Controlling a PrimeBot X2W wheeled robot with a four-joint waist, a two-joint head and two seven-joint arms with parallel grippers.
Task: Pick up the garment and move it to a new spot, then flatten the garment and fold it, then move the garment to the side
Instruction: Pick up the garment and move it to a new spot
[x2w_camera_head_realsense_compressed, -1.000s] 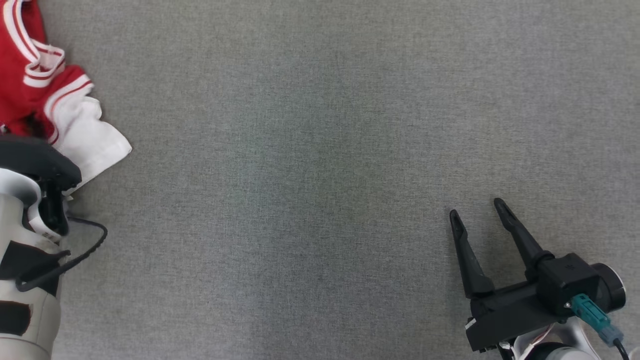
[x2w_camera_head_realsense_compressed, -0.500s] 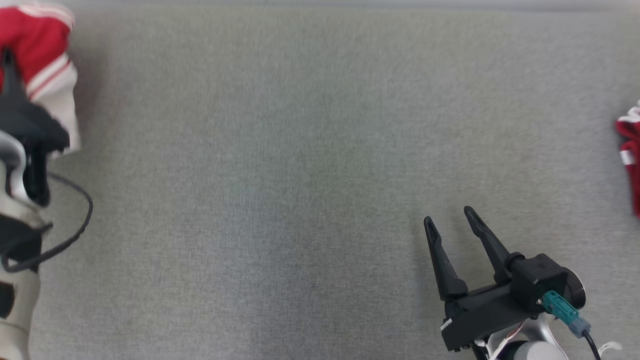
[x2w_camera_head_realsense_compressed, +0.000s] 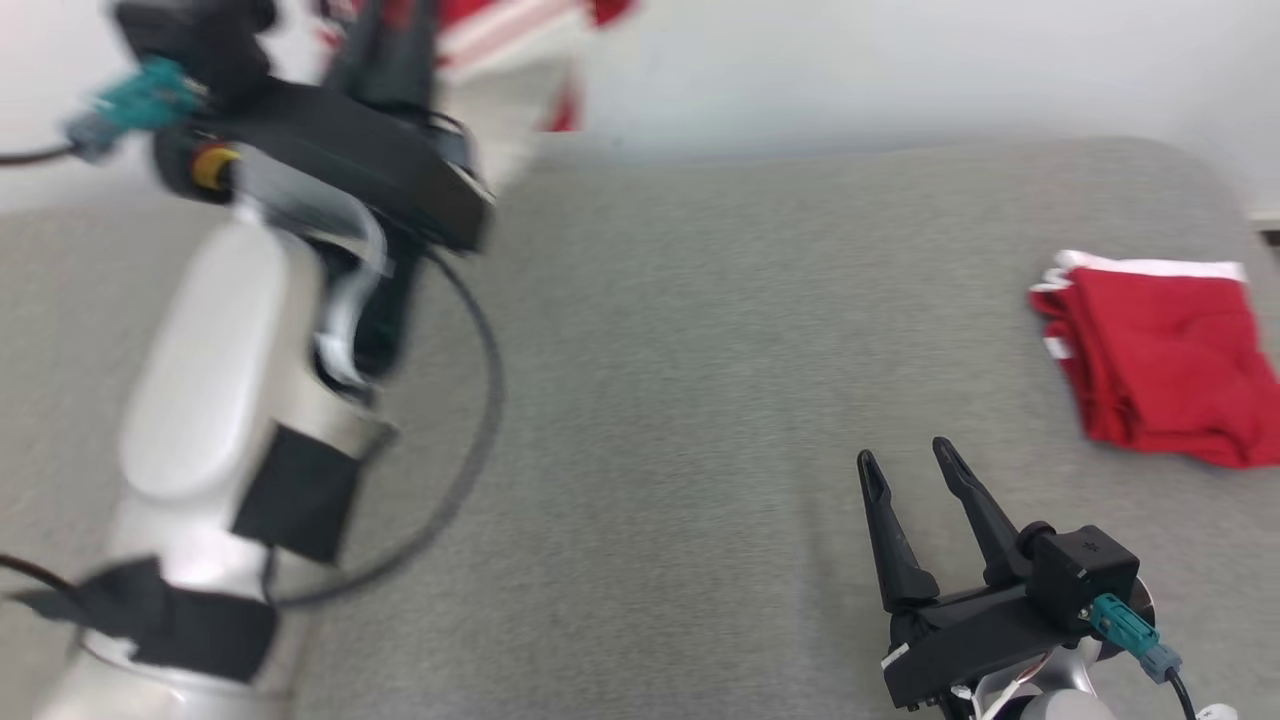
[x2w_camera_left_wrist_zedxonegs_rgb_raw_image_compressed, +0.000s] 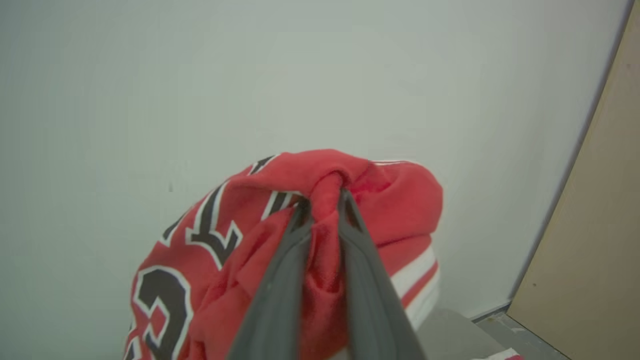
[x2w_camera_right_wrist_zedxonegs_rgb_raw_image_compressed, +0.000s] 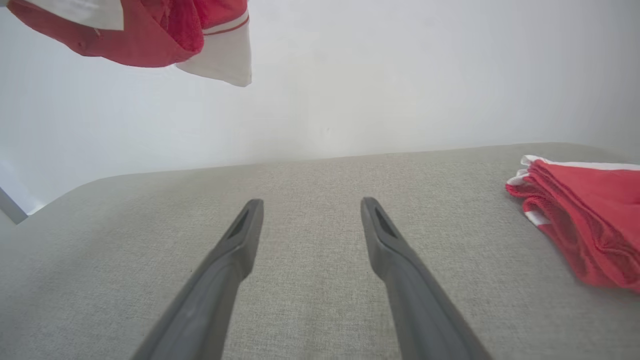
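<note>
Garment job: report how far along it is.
Done: the pickup; the left pincer grips the red jersey, which hangs clear of the grey surface. In hand: carrying it to a new spot. Left: flattening, folding, moving aside. The right pincer is open and empty; another red garment lies folded at the right.

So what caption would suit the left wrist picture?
Two dark fingers pinch a bunched red jersey, held up before a pale wall.

We appear to be in a plain test room or lab: a wide tabletop (x2w_camera_head_realsense_compressed: 700, 350) covered in grey fabric, a blank pale wall (x2w_camera_right_wrist_zedxonegs_rgb_raw_image_compressed: 400, 75) right behind it, a tan panel (x2w_camera_left_wrist_zedxonegs_rgb_raw_image_compressed: 595, 240) beside the wall, and a folded red garment (x2w_camera_head_realsense_compressed: 1160, 360).
</note>
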